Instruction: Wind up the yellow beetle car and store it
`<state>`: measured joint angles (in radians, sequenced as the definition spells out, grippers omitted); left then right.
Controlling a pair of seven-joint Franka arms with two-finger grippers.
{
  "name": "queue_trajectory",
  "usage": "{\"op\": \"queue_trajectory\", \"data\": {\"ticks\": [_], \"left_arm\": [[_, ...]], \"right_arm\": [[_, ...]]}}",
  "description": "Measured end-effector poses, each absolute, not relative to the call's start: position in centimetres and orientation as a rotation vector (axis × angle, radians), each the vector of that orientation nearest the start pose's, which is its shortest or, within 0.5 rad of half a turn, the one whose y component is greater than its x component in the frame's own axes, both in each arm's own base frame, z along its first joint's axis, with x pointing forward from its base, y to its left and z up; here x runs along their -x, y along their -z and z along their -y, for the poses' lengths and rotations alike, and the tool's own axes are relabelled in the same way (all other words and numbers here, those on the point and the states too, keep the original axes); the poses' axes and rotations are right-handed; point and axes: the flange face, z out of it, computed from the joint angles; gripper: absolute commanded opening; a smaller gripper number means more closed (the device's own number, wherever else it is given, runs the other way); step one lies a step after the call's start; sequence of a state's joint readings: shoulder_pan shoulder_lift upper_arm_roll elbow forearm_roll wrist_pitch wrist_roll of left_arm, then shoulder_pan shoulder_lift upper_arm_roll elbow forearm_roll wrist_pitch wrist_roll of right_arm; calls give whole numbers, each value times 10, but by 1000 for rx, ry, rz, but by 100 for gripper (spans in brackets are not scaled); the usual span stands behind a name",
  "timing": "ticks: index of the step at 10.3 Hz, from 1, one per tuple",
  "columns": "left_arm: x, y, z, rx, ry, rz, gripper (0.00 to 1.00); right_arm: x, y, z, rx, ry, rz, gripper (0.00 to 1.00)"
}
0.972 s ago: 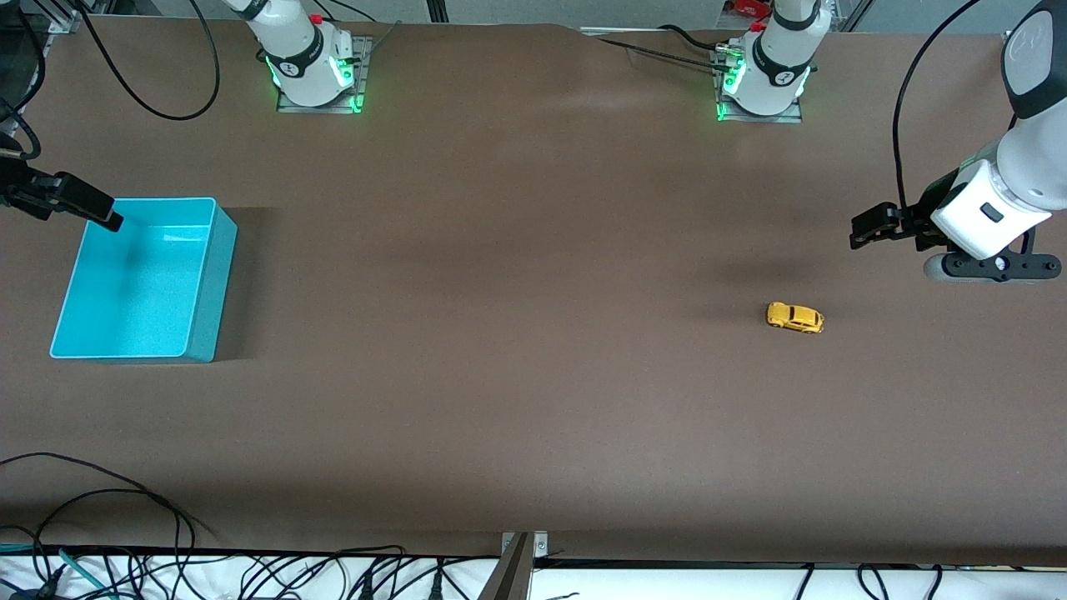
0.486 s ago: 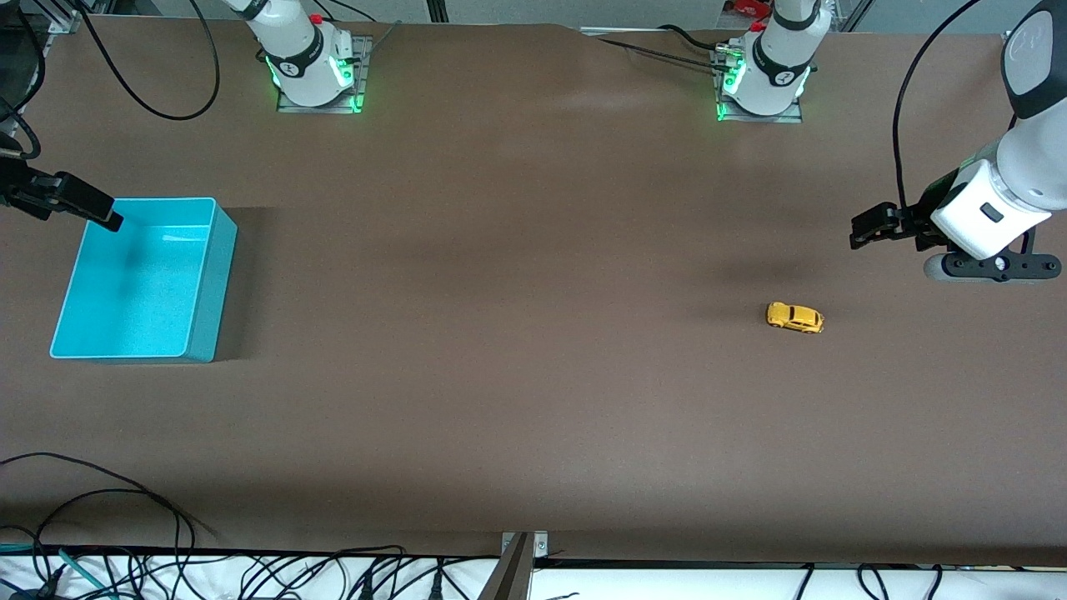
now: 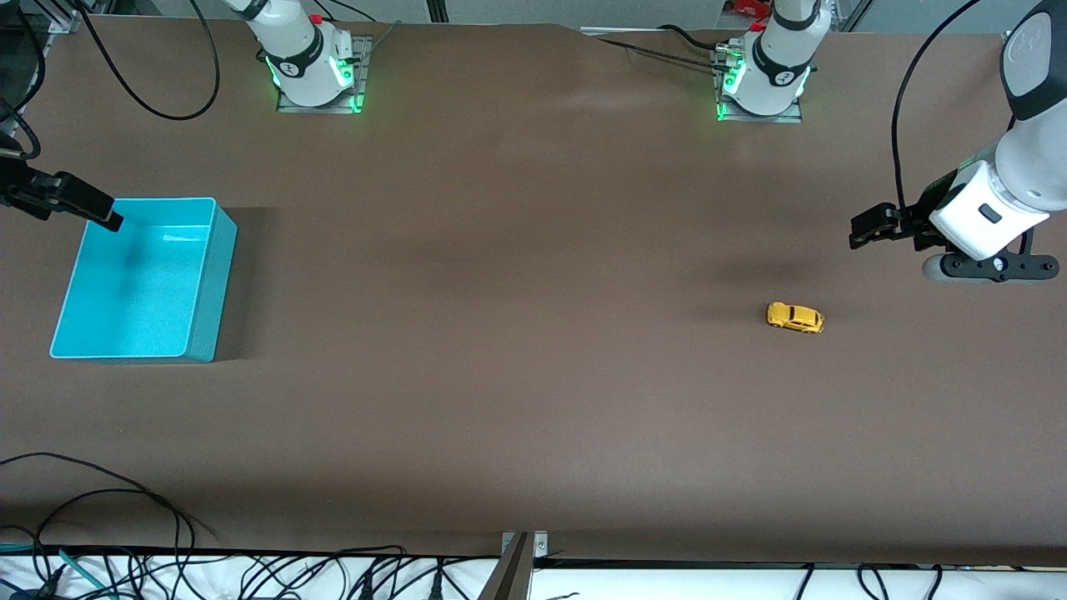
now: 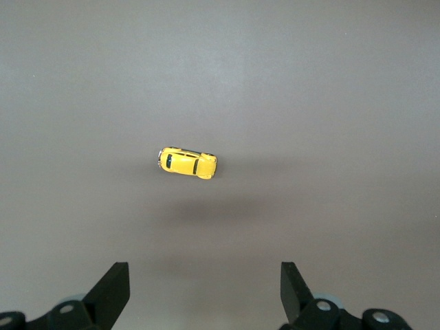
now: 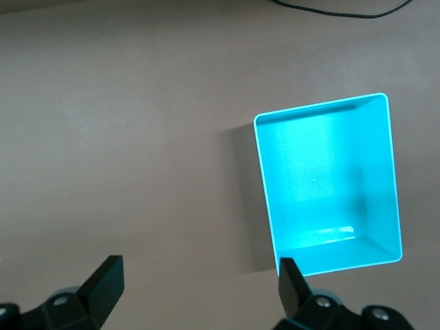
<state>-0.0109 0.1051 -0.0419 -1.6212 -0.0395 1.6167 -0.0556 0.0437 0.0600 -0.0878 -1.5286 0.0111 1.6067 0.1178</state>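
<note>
The yellow beetle car [image 3: 794,317] sits on its wheels on the brown table toward the left arm's end, and it also shows in the left wrist view [image 4: 187,163]. My left gripper [image 3: 863,227] hangs open and empty in the air above the table near the car, its fingertips [image 4: 115,289] wide apart. The turquoise bin [image 3: 208,275] stands empty at the right arm's end and also shows in the right wrist view [image 5: 323,265]. My right gripper [image 3: 100,215] is open and empty over the bin's corner.
Both arm bases [image 3: 313,67] [image 3: 763,79] stand along the table's edge farthest from the front camera. Loose black cables [image 3: 125,533] lie at the table's edge nearest the front camera. A metal bracket [image 3: 521,558] sits at the middle of that edge.
</note>
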Motion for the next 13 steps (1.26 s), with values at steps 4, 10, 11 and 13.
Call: {"op": "queue_trajectory", "data": {"ticks": [4, 10, 11, 13], "left_arm": [[-582, -545, 34, 3174, -178, 11, 100], [-582, -545, 34, 3174, -178, 11, 100], [-582, -545, 34, 3174, -178, 11, 100], [-582, -544, 34, 3174, -180, 11, 100]], "right_arm": [[-576, -614, 23, 3125, 28, -254, 100], [-576, -614, 23, 3125, 28, -254, 100], [-576, -614, 23, 3125, 28, -254, 100], [-576, -614, 23, 3125, 28, -254, 100]]}}
